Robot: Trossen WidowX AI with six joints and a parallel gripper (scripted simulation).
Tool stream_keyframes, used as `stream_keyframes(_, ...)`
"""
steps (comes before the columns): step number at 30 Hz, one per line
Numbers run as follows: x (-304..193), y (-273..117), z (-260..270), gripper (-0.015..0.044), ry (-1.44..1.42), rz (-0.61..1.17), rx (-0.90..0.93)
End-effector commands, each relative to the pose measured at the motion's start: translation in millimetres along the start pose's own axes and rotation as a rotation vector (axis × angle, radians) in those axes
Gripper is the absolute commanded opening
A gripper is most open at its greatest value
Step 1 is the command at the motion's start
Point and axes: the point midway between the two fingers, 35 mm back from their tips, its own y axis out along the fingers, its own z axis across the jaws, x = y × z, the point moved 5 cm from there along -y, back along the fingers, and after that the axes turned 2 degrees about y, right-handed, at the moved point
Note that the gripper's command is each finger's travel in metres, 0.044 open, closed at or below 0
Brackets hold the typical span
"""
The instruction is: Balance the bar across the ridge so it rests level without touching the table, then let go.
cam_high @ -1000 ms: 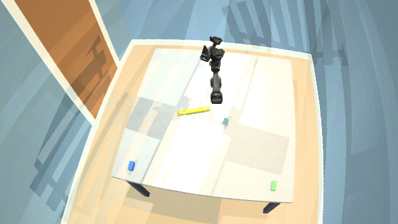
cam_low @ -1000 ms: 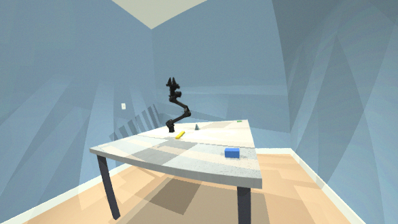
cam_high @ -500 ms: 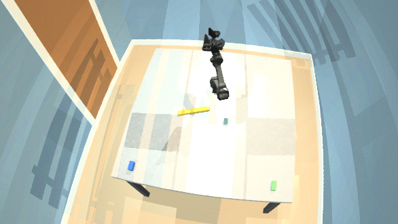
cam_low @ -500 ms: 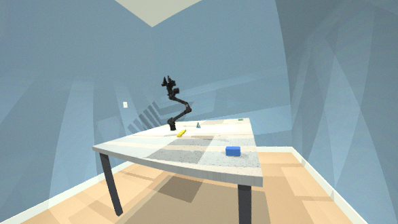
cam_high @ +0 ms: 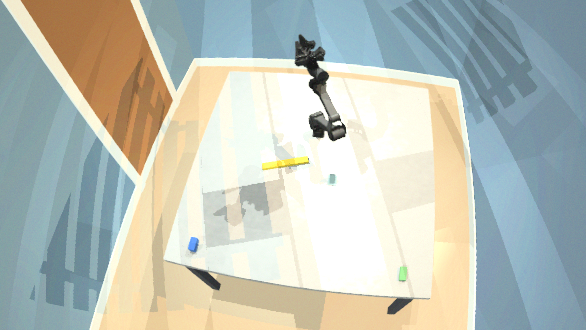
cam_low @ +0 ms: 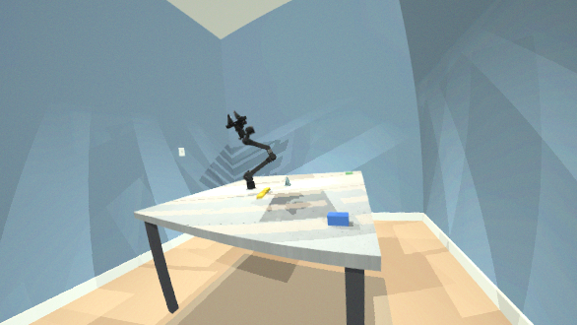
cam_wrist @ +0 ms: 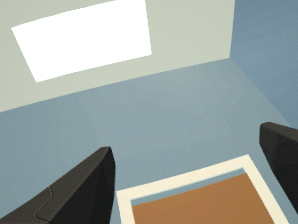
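Observation:
A yellow bar (cam_high: 285, 163) (cam_low: 264, 192) lies on the table, apart from the ridge. The small grey-green ridge (cam_high: 332, 179) (cam_low: 288, 182) stands on the table, to the right of the bar in the top view; its top narrows to a peak in the exterior view. My gripper (cam_high: 298, 41) (cam_low: 231, 113) (cam_wrist: 186, 144) is open and empty, its fingers wide apart in the wrist view. It is raised high above the table, pointing up and away from the bar and the ridge. Neither of them shows in the wrist view.
A blue block (cam_high: 193, 244) (cam_low: 338, 219) lies near one corner of the table (cam_high: 412, 175) (cam_low: 217, 224). A green block (cam_high: 403, 273) (cam_low: 349, 172) lies near another corner. The wrist view shows the ceiling, walls and a brown framed panel (cam_wrist: 195, 202).

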Motion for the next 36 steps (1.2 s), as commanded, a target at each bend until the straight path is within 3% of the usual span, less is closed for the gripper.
stream_keyframes(1,-13,4,-13,0.0315,0.051,0.051,-0.041)
stream_keyframes(20,-88,8,-48,0.0315,0.305,0.333,-0.195)
stream_keyframes(36,-162,-4,-46,0.0315,0.487,0.617,-0.281)
